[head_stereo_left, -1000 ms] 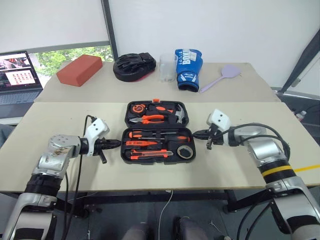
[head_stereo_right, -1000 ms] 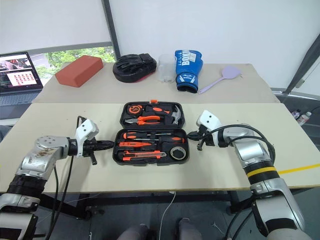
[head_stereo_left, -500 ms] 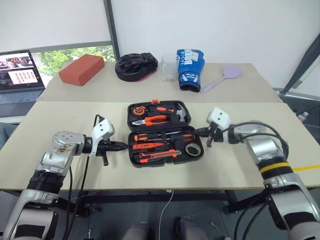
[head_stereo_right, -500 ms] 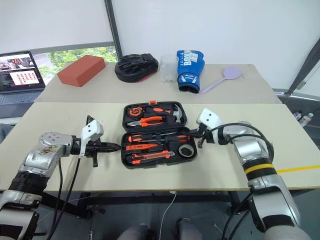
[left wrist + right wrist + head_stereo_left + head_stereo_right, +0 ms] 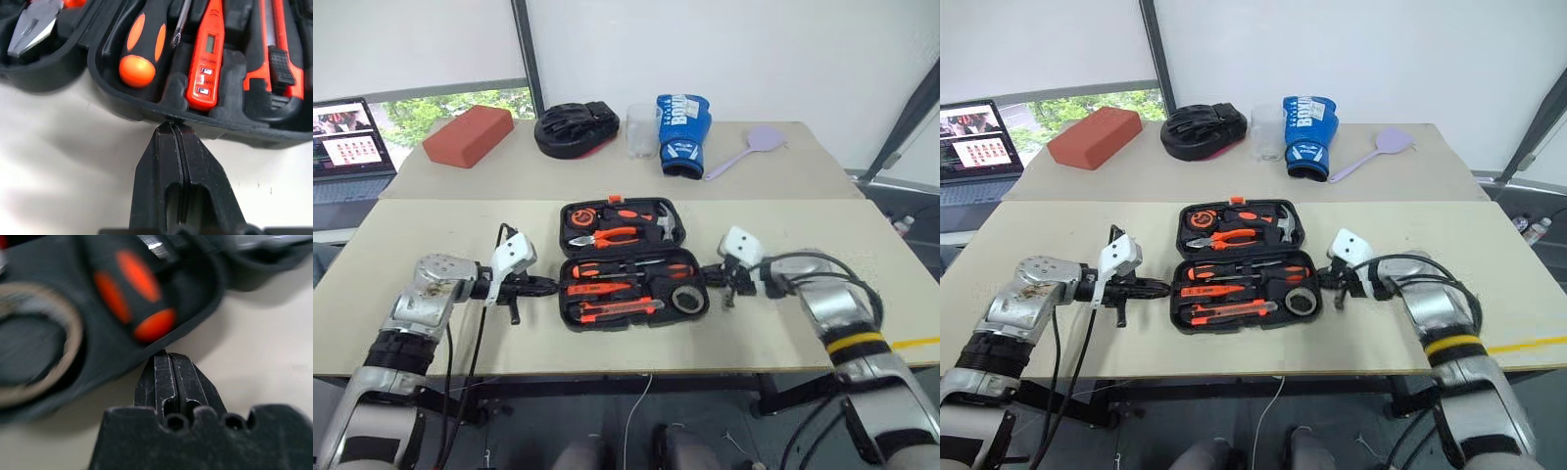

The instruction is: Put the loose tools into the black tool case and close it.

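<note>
The black tool case lies open at the middle of the near table. Its near half holds two black-and-orange screwdrivers, the orange tester, the utility knife and the dark tape roll, each in a slot. My left gripper is shut, its tips right against the case's left rim. Shut as well, my right gripper has its tips at the case's right rim, beside a screwdriver handle.
Orange-handled pliers and a hammer sit in the case's far half. On the back table stand a red brick, a black mitt, a clear cup, a blue boxing glove and a lilac spatula. A laptop is far left.
My right gripper has sunk and drawn back to the right end of the case's near half. The left gripper stays at the left end. The head views shifted a little.
</note>
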